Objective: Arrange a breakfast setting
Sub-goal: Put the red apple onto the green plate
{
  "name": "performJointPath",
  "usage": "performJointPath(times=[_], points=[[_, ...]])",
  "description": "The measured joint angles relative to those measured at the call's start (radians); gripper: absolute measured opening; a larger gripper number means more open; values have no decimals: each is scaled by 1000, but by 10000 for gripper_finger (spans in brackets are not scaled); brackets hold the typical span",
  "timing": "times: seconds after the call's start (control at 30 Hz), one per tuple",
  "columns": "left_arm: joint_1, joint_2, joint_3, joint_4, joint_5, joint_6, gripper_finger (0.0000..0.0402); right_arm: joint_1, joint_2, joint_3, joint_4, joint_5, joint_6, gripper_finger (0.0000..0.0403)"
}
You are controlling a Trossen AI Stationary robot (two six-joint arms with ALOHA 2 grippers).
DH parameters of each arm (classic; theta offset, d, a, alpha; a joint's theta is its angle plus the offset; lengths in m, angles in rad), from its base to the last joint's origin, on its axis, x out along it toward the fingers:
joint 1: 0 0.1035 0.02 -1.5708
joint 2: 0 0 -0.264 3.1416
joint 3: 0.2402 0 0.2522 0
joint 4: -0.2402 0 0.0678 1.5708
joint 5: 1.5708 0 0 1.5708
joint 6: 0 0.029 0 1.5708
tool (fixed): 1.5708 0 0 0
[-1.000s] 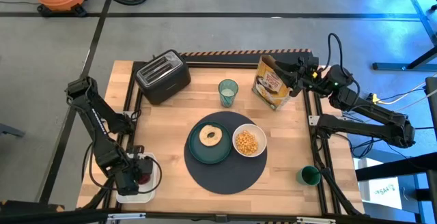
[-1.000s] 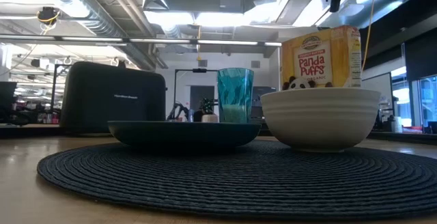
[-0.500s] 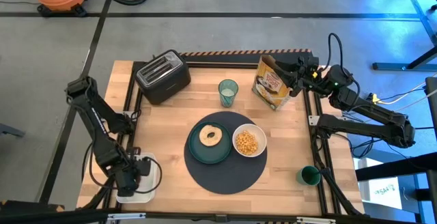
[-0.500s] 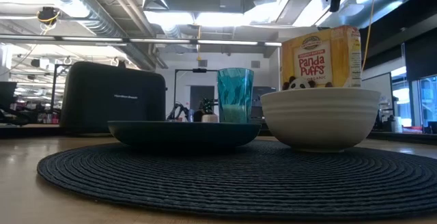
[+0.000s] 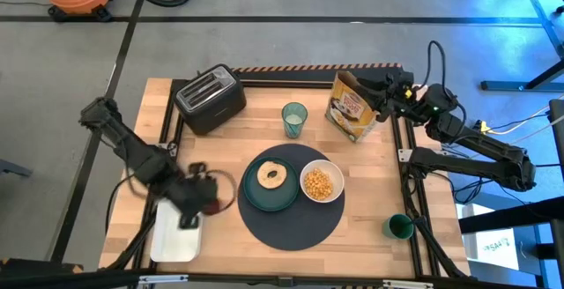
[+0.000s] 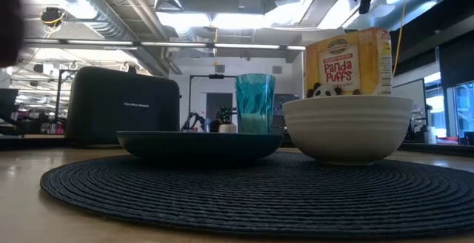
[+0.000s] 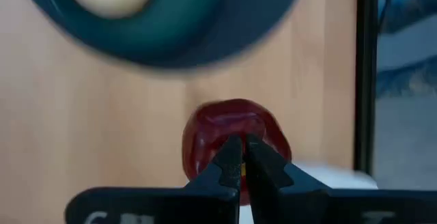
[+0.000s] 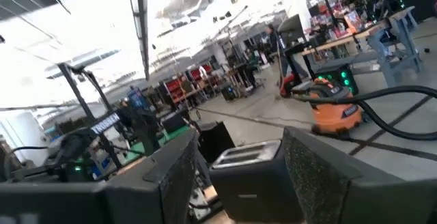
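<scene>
The left gripper [image 7: 240,161] is clamped on the red fruit [image 7: 233,136], held above bare wood between the white tray [image 5: 174,241] and the dark-blue mat [image 5: 291,226]. To finish well, it should carry the fruit level to the teal plate [image 5: 256,196], clear of the bagel [image 5: 271,175]. The right gripper [image 5: 384,91] is empty, part open in the air by the cereal box [image 5: 351,106] at the far edge.

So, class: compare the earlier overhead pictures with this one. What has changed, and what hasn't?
The left gripper, shut on the red fruit, has lifted it off the white tray and swung toward the mat. The right gripper at the cereal box, plate and bowl are unchanged.
</scene>
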Motion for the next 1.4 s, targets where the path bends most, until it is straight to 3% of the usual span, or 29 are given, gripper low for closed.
performJointPath(times=[0.23, 0.43, 0.6, 0.73, 0.83, 1.07, 1.4], points=[[328, 126, 85, 144, 29, 350, 0, 0, -74, 0, -25, 2, 3, 207], [465, 323, 235, 218, 105, 501, 0, 0, -134, 0, -108, 23, 61, 207], [501, 455, 335, 179, 194, 620, 0, 0, -134, 0, -201, -135, 146, 207], [514, 515, 380, 176, 236, 692, 0, 1, -133, 0, -290, -177, 169, 207], [514, 539, 387, 175, 245, 716, 0, 0, -134, 0, -332, -196, 169, 207], [509, 580, 368, 174, 257, 722, 7, 1, -142, 0, -483, -391, 152, 207], [498, 596, 368, 199, 257, 634, 64, 1, -162, 38, -537, -357, -25, 207]])
